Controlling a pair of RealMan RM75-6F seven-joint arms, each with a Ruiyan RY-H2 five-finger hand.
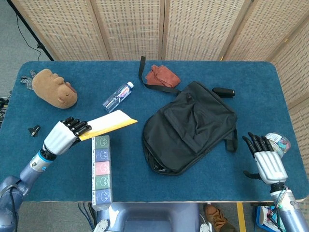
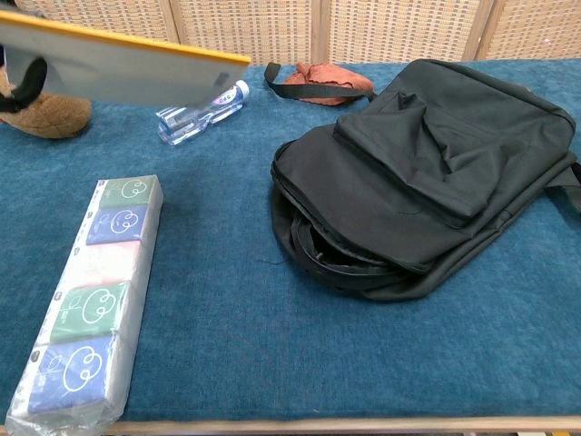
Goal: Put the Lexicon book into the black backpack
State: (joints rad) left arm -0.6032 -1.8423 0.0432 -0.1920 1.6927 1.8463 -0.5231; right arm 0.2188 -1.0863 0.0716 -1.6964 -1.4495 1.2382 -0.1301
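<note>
Backpack (image 2: 436,173) – matt black cloth; table (image 1: 193,188) – blue felt-like cover; tissue pack (image 2: 86,304) – glossy plastic.

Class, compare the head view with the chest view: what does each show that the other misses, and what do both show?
Only the head view shows the whole left hand gripping the Lexicon book, the right hand open with fingers spread near the table edge, and a small black clip. Only the chest view shows the black backpack's zipped opening gaping towards the camera. Both show the book raised off the table, the tissue pack, water bottle, plush toy and red cloth.
</note>
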